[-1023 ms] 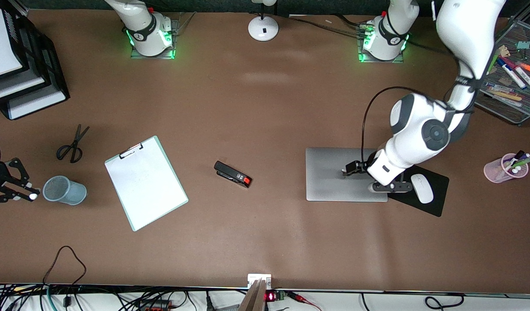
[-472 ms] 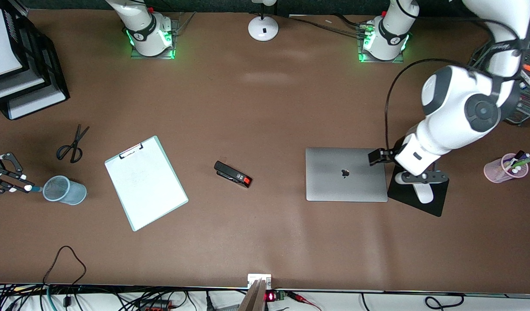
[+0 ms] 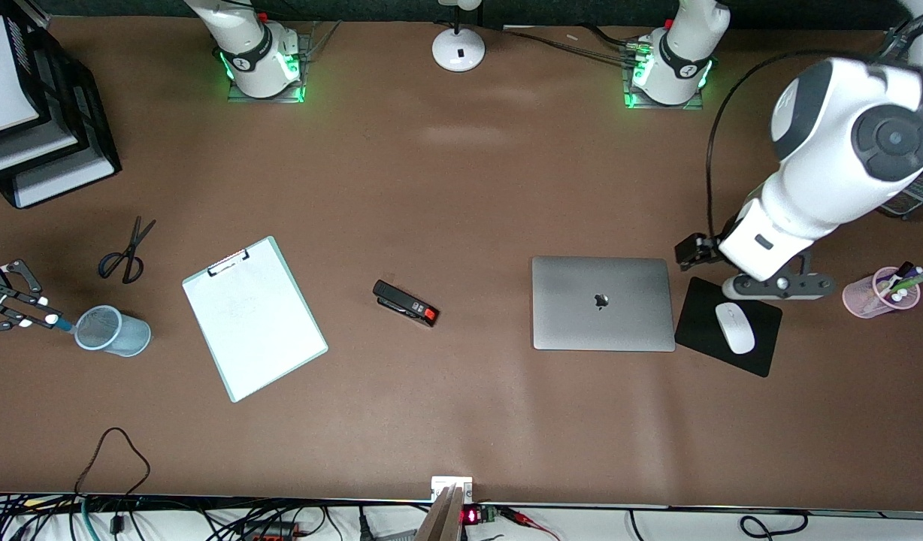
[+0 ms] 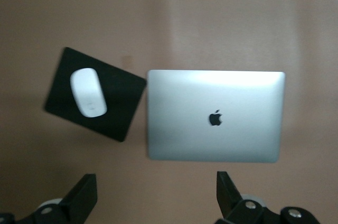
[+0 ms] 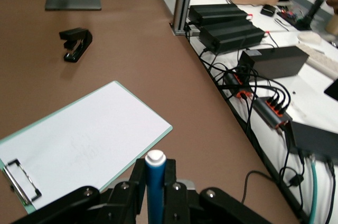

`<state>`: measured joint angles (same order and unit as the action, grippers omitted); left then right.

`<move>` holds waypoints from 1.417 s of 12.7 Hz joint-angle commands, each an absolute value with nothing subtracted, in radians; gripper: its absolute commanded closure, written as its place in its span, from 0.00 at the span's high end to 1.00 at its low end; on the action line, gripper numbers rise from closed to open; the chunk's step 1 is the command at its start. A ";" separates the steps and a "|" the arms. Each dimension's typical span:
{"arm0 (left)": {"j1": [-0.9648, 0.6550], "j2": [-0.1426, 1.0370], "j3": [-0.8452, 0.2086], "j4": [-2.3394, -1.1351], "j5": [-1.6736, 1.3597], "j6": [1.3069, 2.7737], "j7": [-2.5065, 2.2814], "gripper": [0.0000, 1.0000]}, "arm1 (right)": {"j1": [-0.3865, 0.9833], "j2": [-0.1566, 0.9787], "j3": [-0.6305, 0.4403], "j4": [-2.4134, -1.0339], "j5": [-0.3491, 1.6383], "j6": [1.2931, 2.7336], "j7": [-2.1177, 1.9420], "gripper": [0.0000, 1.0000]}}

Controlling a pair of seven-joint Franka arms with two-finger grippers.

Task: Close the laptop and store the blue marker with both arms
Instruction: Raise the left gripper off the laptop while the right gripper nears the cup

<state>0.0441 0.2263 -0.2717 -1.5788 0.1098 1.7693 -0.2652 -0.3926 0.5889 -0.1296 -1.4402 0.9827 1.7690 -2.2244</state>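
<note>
We see the laptop point(image 3: 603, 303) closed flat, the black mouse pad point(image 3: 713, 324) at its 3 o'clock. Our left gripper point(image 4: 158, 203) hangs open above it. Our right gripper point(image 3: 33, 314) clamps the blue marker point(image 5: 155, 184) beside the mesh cup point(image 3: 112, 330).

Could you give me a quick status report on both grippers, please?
Right gripper shut on blue marker, beside mesh cup. Left gripper open, above closed laptop and mouse pad. Nothing in the way.
</note>
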 commanded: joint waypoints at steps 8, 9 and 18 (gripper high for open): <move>0.046 0.132 -0.281 -1.413 0.132 1.500 -0.225 1.00 | -0.430 0.620 -0.118 -1.436 0.854 1.652 -2.543 0.01; 0.046 0.114 -0.281 -1.425 0.123 1.484 -0.225 1.00 | -0.431 0.623 -0.117 -1.436 0.853 1.652 -2.548 0.01; 0.094 -0.003 -0.244 -1.491 0.005 1.447 -0.158 1.00 | -0.433 0.678 -0.117 -1.427 0.864 1.673 -2.601 0.01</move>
